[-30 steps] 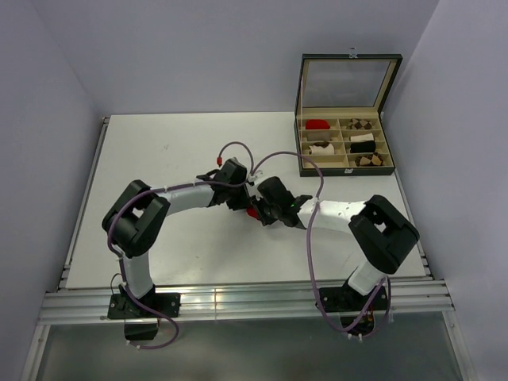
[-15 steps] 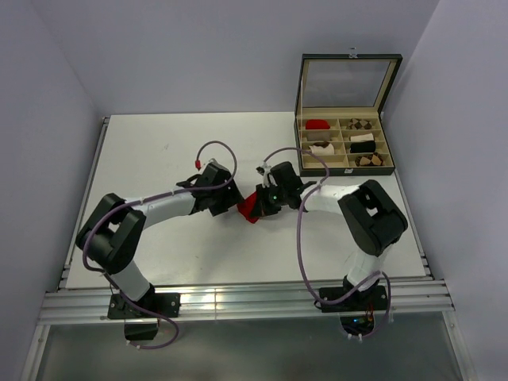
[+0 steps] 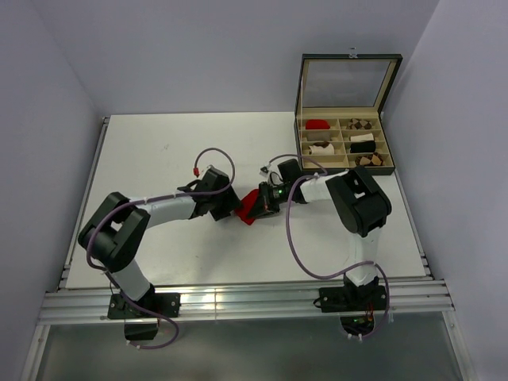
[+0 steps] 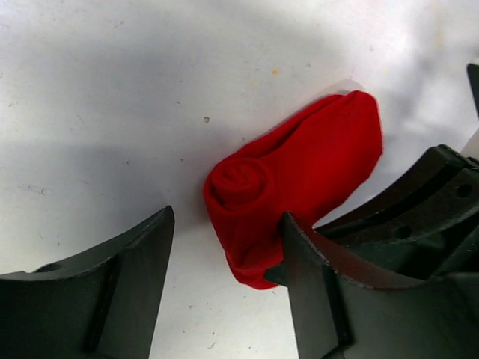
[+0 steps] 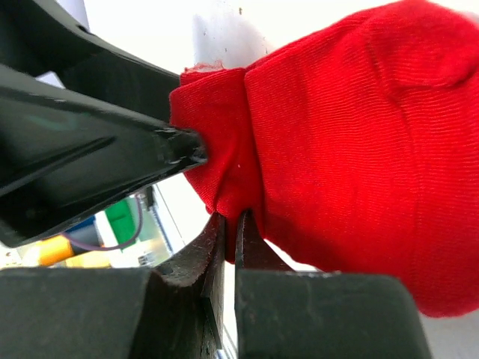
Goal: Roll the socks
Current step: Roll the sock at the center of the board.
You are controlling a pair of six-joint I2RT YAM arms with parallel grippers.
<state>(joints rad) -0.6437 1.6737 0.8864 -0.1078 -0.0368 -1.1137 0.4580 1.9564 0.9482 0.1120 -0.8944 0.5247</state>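
Sock (image 3: 248, 209) on table (image 3: 159, 159) between left gripper (image 3: 232, 208) and right gripper (image 3: 263, 202), box (image 3: 347, 171) behind, far right

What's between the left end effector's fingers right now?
Left wrist view: the rolled end of the red fabric sock lies inside the open left end effector, close to one finger; bare white table fills the rest.

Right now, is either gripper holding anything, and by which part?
The right gripper is shut on the red sock, pinching a fold at its edge. The left gripper is open around the rolled end, holding nothing.
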